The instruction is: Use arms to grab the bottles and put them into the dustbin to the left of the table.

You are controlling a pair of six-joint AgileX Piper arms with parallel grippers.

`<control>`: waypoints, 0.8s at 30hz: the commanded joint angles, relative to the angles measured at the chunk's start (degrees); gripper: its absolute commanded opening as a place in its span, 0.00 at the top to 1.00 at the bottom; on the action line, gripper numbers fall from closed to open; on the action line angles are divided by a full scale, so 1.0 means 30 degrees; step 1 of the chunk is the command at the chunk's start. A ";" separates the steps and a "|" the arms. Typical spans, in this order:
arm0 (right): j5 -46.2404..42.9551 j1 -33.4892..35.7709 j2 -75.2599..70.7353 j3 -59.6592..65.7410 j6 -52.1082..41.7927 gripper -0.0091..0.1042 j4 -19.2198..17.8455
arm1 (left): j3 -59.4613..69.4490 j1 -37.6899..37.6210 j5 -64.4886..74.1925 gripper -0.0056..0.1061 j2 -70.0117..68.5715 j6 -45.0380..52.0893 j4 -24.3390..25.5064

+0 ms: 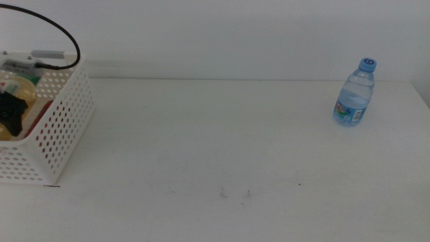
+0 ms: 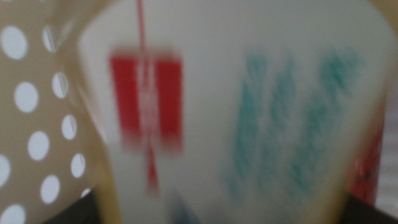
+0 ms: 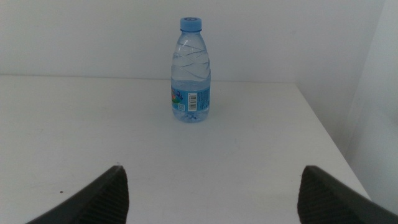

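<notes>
The left arm's black-fingered gripper (image 1: pixel 9 111) is at the left edge of the middle view, reaching down from above with its dark jaws low; only a dark mass of it shows, and a black cable (image 1: pixel 57 27) arcs above it. In the left wrist view its jaws appear only as dark blurred corners; jaw state cannot be read.

The right arm is out of the middle view. The right gripper (image 3: pixel 211 193) shows two dark fingertips (image 3: pixel 102 196) set wide apart, nothing between them, held low and level.
</notes>
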 commanded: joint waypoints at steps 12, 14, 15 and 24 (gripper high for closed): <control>-0.0194 -0.0152 -0.0098 0.0042 -0.0134 0.11 -0.0100 | -0.0426 -0.1801 -0.0260 0.11 -0.4191 -0.2082 -0.1076; -0.0194 -0.0152 -0.0098 0.0042 -0.0134 0.11 -0.0100 | -0.0212 -0.2702 -0.0104 0.11 -0.5805 -0.2292 -0.2180; -0.0194 -0.0152 -0.0098 0.0042 -0.0134 0.11 -0.0100 | 0.0031 -0.3152 -0.0257 0.11 -0.6509 -0.2292 -0.2561; -0.0194 -0.0152 -0.0098 0.0042 -0.0134 0.11 -0.0100 | 0.4354 -0.9837 -0.4523 0.11 -1.3855 -0.1531 -0.4403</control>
